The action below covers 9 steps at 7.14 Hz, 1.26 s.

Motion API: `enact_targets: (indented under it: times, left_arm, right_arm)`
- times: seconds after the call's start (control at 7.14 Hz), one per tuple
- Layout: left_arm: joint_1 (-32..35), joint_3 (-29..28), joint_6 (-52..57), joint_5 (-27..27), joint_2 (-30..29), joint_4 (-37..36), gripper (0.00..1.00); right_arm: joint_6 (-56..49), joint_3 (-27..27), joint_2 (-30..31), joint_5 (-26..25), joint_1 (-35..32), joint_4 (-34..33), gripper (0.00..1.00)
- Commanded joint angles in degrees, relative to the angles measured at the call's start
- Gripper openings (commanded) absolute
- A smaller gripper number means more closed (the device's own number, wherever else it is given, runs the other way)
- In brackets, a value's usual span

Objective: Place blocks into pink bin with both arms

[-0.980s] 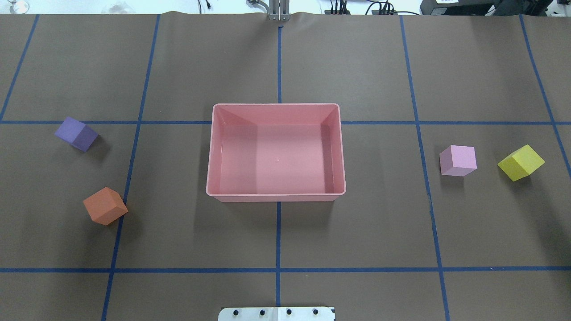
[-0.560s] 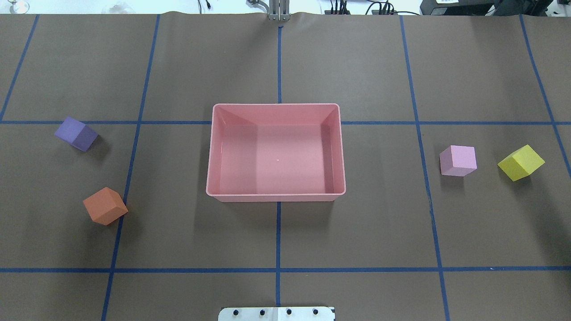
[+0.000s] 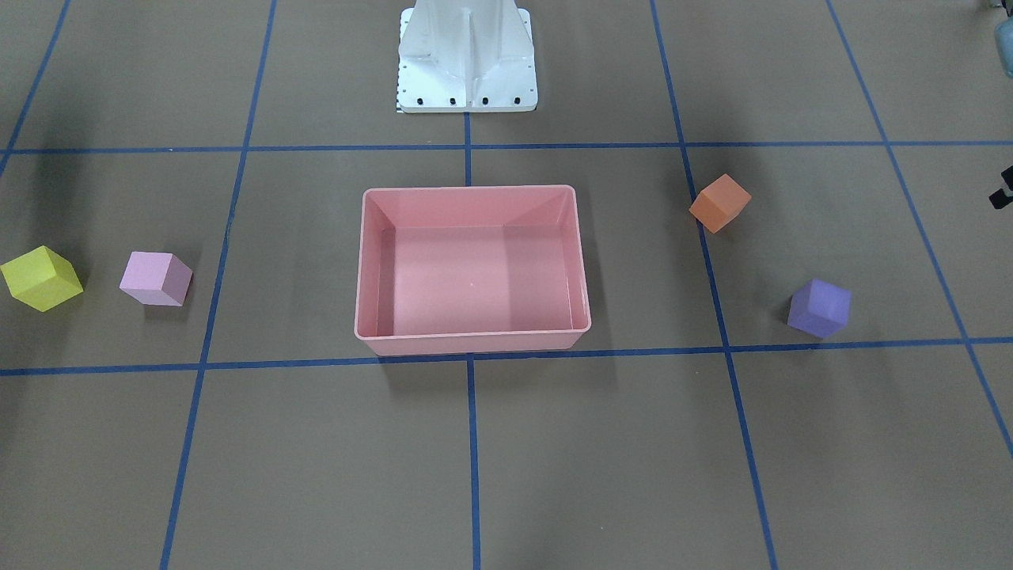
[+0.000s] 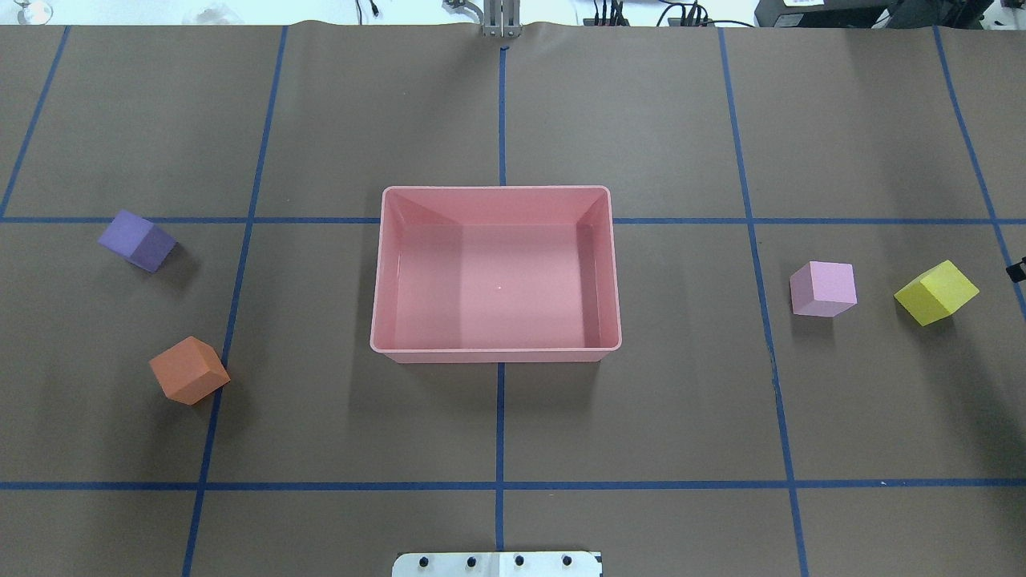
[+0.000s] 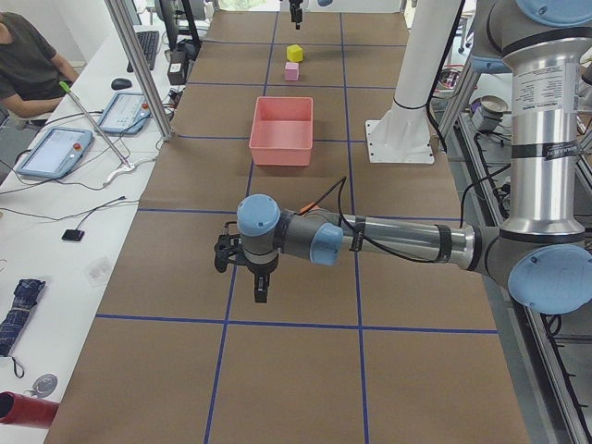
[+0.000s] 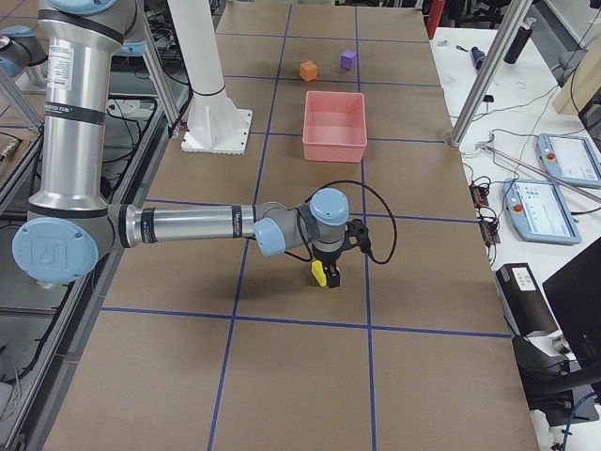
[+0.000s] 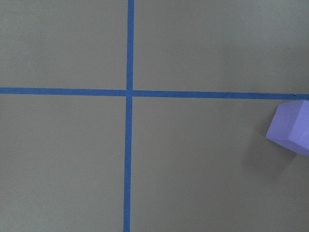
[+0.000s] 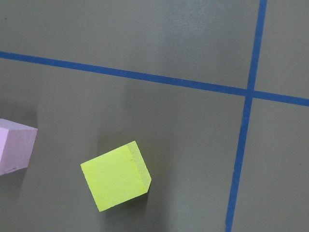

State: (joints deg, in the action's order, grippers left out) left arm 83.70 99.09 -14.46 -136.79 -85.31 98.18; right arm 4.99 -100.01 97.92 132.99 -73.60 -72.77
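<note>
Newly, a black sliver of the right gripper (image 4: 1018, 271) shows at the overhead view's right edge; nothing else has shifted. It hangs near the yellow block (image 4: 936, 292), on its outer side. The left gripper (image 5: 262, 294) hangs well apart from the purple block (image 4: 136, 240). Both grippers' jaws are wide open.
</note>
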Motion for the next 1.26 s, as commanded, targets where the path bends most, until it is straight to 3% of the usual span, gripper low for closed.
enact_targets:
  times: [0.0, 0.28, 0.7, 1.12]
  left_arm:
    - [0.0, -0.8, 0.0, -0.1, -0.5, 0.1, 1.0]
    - [0.0, -0.8, 0.0, -0.1, -0.5, 0.1, 1.0]
    - [0.0, -1.3, 0.0, -0.1, -0.4, 0.0, 1.0]
    - [0.0, -1.5, 0.0, -0.1, -0.5, 0.1, 1.0]
  right_arm:
    - [-5.9, 0.1, 0.2, -2.6, 2.8, 0.7, 0.96]
    - [-6.7, 1.9, -0.6, -3.4, 6.6, 1.2, 0.94]
    - [-6.2, 2.3, -1.5, -1.6, 7.3, 1.2, 0.98]
    - [-6.7, 6.9, -6.1, -2.4, 10.6, 1.2, 0.98]
